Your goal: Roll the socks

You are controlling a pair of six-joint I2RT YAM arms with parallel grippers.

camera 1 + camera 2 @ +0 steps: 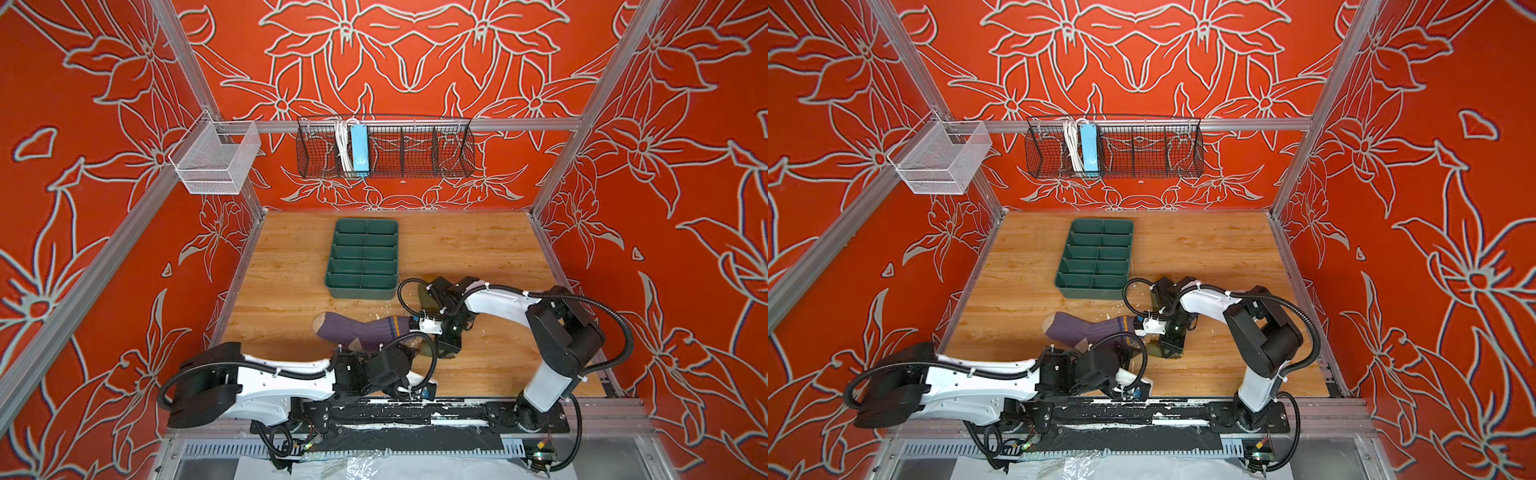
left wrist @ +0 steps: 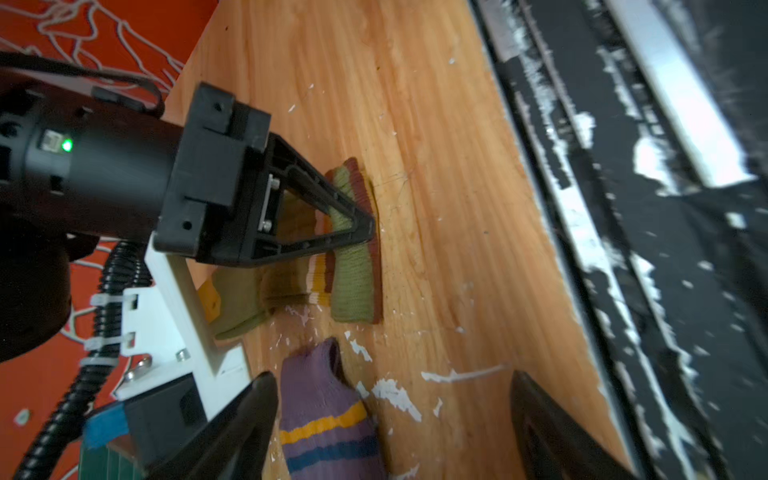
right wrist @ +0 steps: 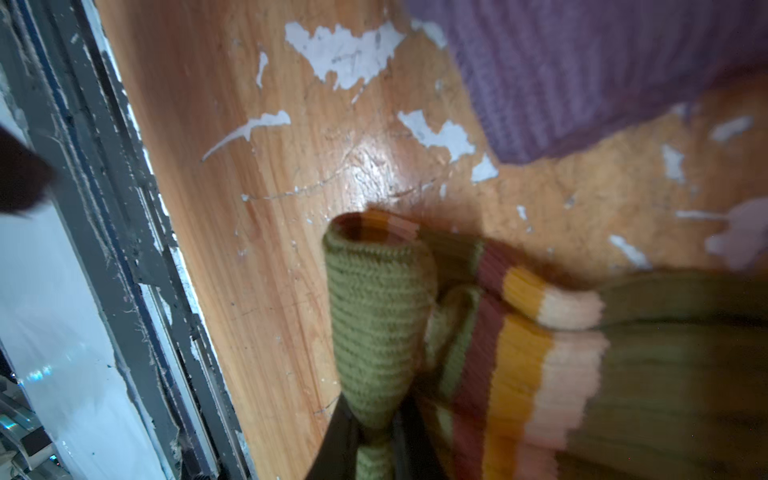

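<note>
- We see the wooden table spanning the cell floor, its surface chipped white near the front edge.
- The dark green divided tray sits toward the back, left of centre.
- The purple sock lies flat in front of the tray and apart from it. Its beige toe points left and its navy-and-yellow striped cuff points right.
- The olive sock lies just beside the purple cuff, largely hidden under the right arm in both top views. Its striped cuff end is bunched and folded over on the table.
- The right gripper is clamped on the olive sock's cuff, with the fabric pinched between its jaws and its tips down at the table.
- The left gripper hangs low over the table with its jaws spread wide. The purple sock's cuff lies between them, close to one finger, and we see no grip on it.
</note>
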